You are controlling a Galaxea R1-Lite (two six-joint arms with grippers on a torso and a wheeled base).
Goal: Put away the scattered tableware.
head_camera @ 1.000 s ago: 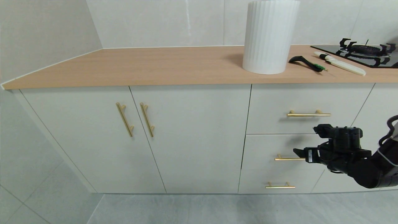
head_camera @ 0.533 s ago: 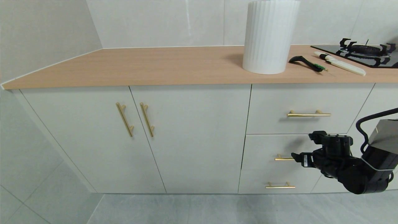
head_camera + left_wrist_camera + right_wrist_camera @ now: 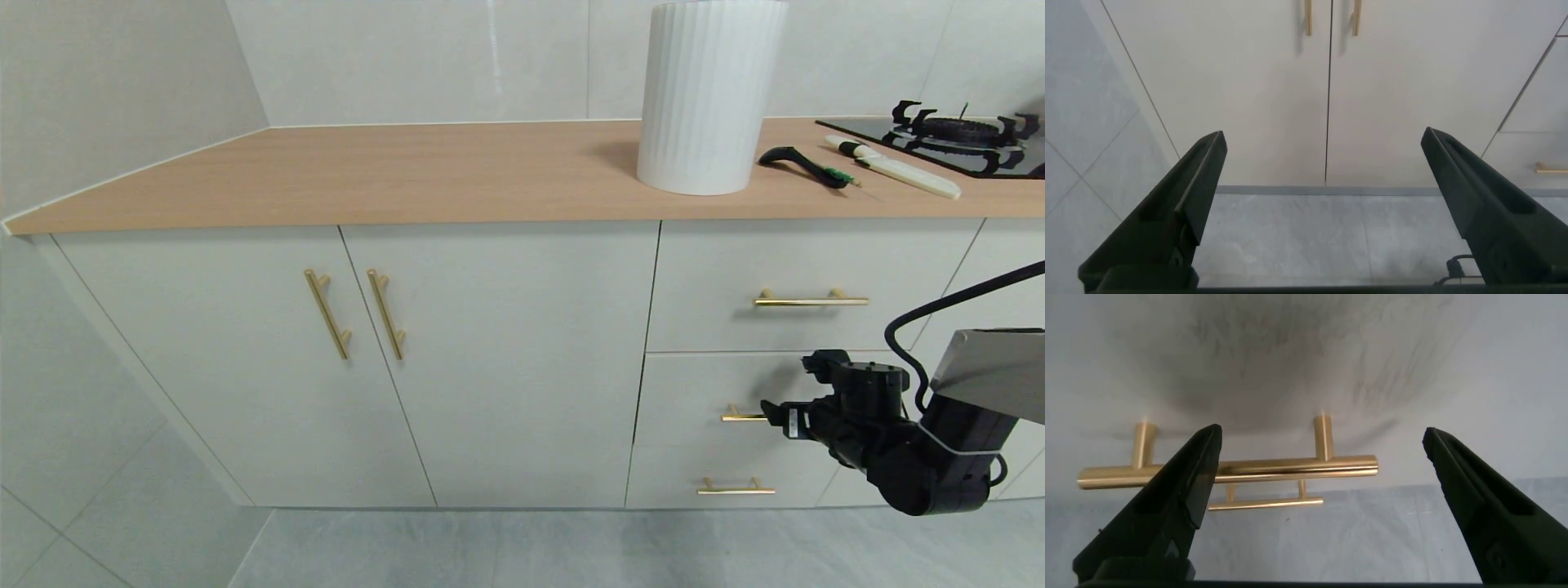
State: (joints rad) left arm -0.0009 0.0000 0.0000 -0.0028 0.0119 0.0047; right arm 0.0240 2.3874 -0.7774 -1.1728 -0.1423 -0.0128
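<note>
The right pincer [image 3: 1320,439] stands with fingers wide apart at the middle drawer's gold handle [image 3: 1229,469], gripping nothing; the left pincer [image 3: 1323,139], likewise apart and empty, faces the double cabinet doors [image 3: 1413,90] low near the floor [image 3: 1290,237]. Up on the table [image 3: 367,175], the black-handled utensil [image 3: 804,166] and white knife [image 3: 898,171] lie side by side between the white ribbed canister [image 3: 706,98] and the stove [image 3: 955,135]

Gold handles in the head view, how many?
5. Vertical: left door handle, right door handle. Horizontal: top drawer handle, middle drawer handle, partly behind the right gripper, bottom drawer handle. Others may sit off-frame.
</note>
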